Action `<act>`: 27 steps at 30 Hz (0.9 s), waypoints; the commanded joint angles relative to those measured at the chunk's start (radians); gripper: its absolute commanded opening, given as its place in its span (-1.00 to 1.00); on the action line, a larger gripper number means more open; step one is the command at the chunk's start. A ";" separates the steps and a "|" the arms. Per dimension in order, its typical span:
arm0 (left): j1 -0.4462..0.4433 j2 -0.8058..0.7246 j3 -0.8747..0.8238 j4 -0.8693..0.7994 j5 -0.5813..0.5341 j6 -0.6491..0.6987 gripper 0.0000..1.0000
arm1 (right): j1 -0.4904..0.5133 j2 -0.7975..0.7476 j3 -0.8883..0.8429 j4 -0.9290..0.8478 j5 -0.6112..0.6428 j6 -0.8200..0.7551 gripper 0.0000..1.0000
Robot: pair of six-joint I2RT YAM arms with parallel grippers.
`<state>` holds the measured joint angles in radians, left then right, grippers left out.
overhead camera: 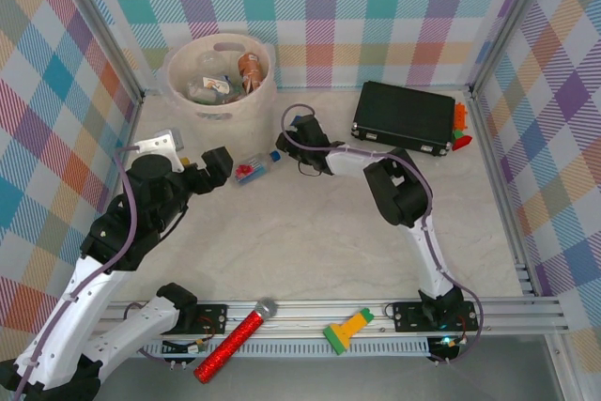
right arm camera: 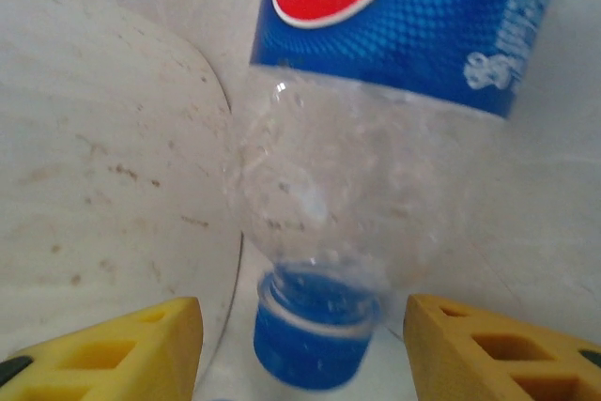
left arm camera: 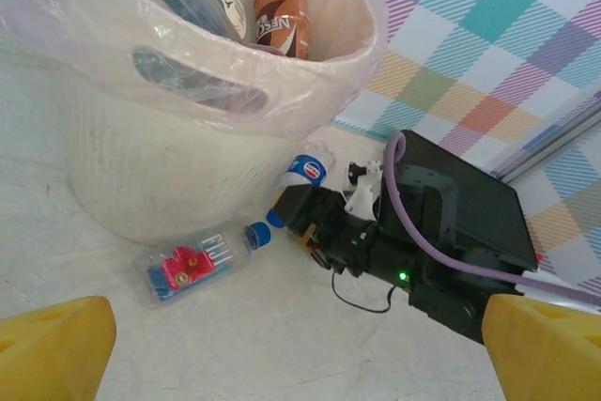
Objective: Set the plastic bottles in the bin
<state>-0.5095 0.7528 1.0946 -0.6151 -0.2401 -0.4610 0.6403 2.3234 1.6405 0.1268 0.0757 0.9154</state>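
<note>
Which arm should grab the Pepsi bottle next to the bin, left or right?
Right. The right gripper is open, its fingers either side of the Pepsi bottle near the cap, beside the bin. The left gripper, also open, sits high above the table.

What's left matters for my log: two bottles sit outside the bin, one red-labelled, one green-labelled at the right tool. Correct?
Not quite. The bottle at the right tool has a blue label, not green; the right wrist view shows it. The red-labelled bottle does sit outside the bin.
</note>
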 commanded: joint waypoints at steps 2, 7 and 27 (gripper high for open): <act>-0.011 -0.024 -0.009 -0.014 0.013 -0.014 0.99 | -0.004 0.061 0.074 -0.031 0.015 0.030 0.11; -0.011 -0.027 -0.007 -0.024 0.016 -0.013 0.99 | -0.004 0.086 0.102 -0.057 0.022 0.042 0.02; -0.011 -0.026 -0.004 -0.019 0.021 -0.022 0.99 | -0.006 -0.091 -0.091 0.044 0.024 -0.024 -0.42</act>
<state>-0.5095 0.7303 1.0943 -0.6304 -0.2260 -0.4755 0.6403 2.3138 1.6039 0.1398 0.1104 0.9249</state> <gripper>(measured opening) 0.996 0.300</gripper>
